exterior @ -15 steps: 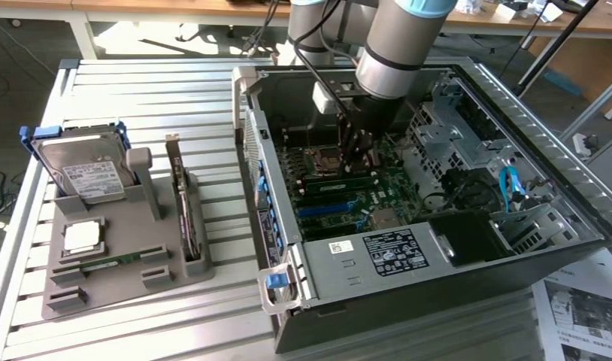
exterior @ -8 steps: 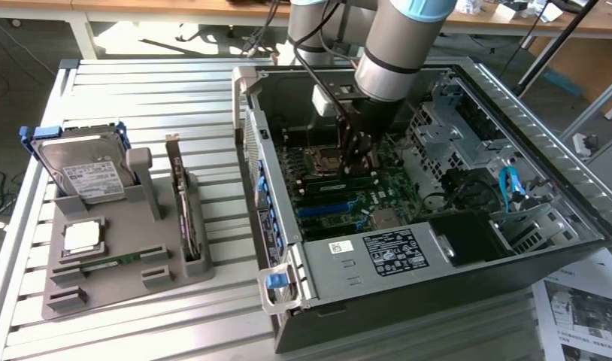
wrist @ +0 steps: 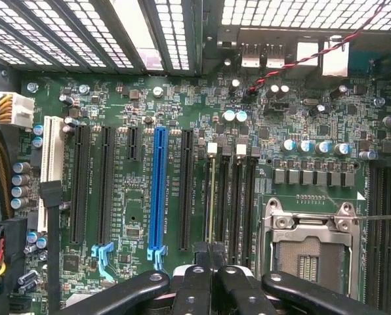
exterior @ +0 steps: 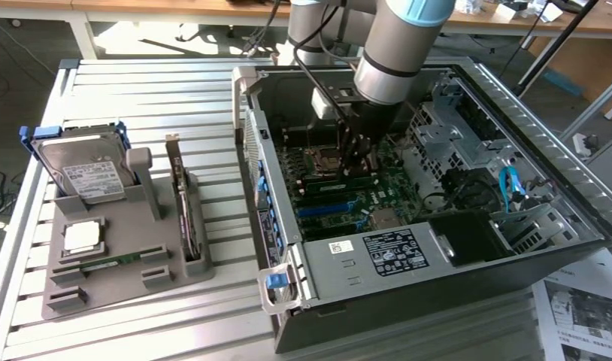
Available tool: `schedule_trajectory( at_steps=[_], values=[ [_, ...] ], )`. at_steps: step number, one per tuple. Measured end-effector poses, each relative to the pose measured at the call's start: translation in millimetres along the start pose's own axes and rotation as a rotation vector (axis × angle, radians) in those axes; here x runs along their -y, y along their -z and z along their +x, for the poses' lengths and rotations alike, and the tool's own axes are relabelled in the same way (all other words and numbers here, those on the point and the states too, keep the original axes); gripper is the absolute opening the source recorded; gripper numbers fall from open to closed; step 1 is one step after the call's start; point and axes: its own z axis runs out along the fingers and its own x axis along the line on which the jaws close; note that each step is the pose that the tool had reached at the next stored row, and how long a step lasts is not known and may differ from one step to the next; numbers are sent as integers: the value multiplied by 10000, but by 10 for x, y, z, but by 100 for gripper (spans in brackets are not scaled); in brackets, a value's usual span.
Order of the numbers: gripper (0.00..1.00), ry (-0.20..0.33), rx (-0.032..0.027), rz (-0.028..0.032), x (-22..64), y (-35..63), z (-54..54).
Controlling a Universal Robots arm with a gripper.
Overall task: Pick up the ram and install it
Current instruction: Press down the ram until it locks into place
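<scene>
Ram (exterior: 332, 183) (wrist: 212, 197) stands on edge in a memory slot of the motherboard (wrist: 136, 216) inside the open computer case (exterior: 386, 301), in the slot bank beside the empty processor socket (wrist: 310, 249). Gripper (exterior: 359, 167) (wrist: 210, 254) is directly above it with the fingers clenched together at the stick's upper edge; whether they pinch the board cannot be told. Outside the case, at the exterior view's left, a grey parts tray (exterior: 176, 263) carries a hard drive (exterior: 80, 177), a processor chip (exterior: 83, 237) and another green stick (exterior: 110, 262).
</scene>
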Motion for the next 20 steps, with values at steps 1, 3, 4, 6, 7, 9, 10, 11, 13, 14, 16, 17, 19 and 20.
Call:
schedule_trajectory(
  at_steps=[1, 3, 4, 6, 7, 9, 10, 11, 13, 14, 16, 17, 19, 20],
  values=[
    [11, 0, 0, 0, 0, -4, 0],
    [11, 0, -1, -1, 1, -19, 0],
    [11, 0, 0, 0, 1, -23, -1],
    [11, 0, 0, 0, 2, -32, -1],
    [11, 0, -1, 0, 2, -36, -1],
    [11, 0, -6, -3, 2, -46, 0],
    [11, 0, -6, -4, 3, -50, -1],
    [11, 0, -4, -2, 3, -60, -1],
    [11, 0, -5, -3, 4, -72, -1],
    [11, 0, -6, -3, 5, -81, -1],
    [11, 0, -4, -3, 6, -94, -2],
    [11, 0, -7, -4, 5, -96, -1],
    [11, 0, -8, -4, 5, -103, -1],
    [11, -1, -8, -4, 5, -103, 0]
  ],
)
